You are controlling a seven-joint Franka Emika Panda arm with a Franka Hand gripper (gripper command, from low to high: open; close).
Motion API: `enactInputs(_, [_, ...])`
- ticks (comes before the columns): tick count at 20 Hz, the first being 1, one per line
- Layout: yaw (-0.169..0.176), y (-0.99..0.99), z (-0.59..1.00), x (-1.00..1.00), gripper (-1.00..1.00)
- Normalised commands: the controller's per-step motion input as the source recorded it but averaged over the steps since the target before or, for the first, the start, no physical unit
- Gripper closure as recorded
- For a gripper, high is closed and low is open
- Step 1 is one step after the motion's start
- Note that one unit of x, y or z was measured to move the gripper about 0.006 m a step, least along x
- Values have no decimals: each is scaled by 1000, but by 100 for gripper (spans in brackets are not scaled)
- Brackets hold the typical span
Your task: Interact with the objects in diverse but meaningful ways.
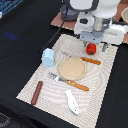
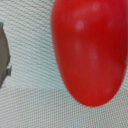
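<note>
Exterior view: we see our pincer [image 1: 97, 47] low over the red tomato ball [image 1: 91, 49] near the placemat's [image 1: 30, 85] far edge, beside the tan plate [image 1: 72, 68]; we cannot tell its opening or any hold.

Below me the tomato ball [image 1: 91, 48] is glossy red, sitting on a pale woven-weave placemat [image 1: 50, 97] over a black table [image 1: 20, 45]. Carton block [image 1: 48, 57] light blue, plate [image 1: 72, 68] tan, sausage stick [image 1: 36, 92] dark reddish brown, fish piece [image 1: 72, 101] white with blue. Fork [image 1: 68, 82] and knife [image 1: 90, 60] handles orange-brown wood; my body is white and grey.
</note>
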Motion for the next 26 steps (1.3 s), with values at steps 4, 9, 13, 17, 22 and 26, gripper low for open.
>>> enactInputs(4, [0,141,-365,-104,100])
enactInputs(9, [0,136,-253,-15,100])
enactInputs(13, [-3,73,-74,0,100])
enactInputs(17, [-9,30,-14,0,100])
enactInputs(22, [-11,-33,226,-227,100])
enactInputs(26, [-32,-419,450,-546,100])
